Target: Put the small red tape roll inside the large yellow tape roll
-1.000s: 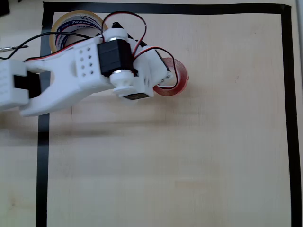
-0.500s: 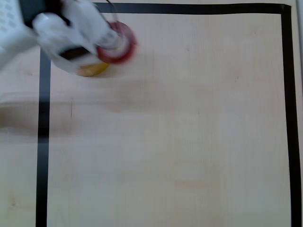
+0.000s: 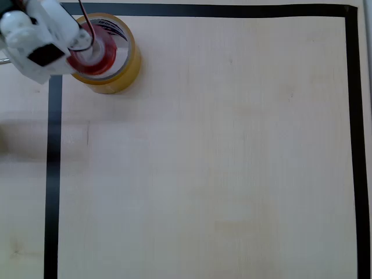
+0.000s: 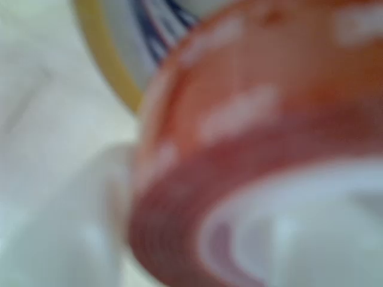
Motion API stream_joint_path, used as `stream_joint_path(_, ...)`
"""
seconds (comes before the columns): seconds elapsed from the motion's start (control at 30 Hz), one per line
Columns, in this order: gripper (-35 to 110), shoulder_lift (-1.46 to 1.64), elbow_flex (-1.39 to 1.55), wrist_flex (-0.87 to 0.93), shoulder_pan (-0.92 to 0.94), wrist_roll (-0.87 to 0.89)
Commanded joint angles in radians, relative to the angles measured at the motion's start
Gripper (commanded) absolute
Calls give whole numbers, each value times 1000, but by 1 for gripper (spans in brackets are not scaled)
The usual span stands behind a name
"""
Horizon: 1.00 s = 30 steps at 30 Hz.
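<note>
Setting reads as a robotics lab or hobby test bench, not a home or shop. Evidence: overhead view shows a pale, light-wood tabletop (image 3: pixel 221 163) with a rectangular work area marked off in black tape border (image 3: pixel 53 174), running along the top, left and right edges. A white, 3D-printed-looking arm (image 3: pixel 35 40) with exposed red and black wiring (image 3: pixel 84 17) sits at the upper left corner. Only props on the surface are tape rolls. Lighting is even and bright. No furniture, walls or signage can be made out.
</note>
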Motion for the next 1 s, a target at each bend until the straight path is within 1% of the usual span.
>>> stream_joint_path(0.0,0,74,28,-80,-21,3)
stream_joint_path(0.2,0,8,38,-141,-28,5)
stream_joint_path(0.5,0,11,46,-140,-46,15)
stream_joint_path(0.53,1,14,46,-138,-48,15)
stream_joint_path(0.6,12,15,46,-137,-49,15)
stream_joint_path(0.67,16,14,46,-137,-54,15)
stream_joint_path(0.8,20,11,46,-137,-57,15)
stream_joint_path(0.97,20,38,44,-150,-25,15)
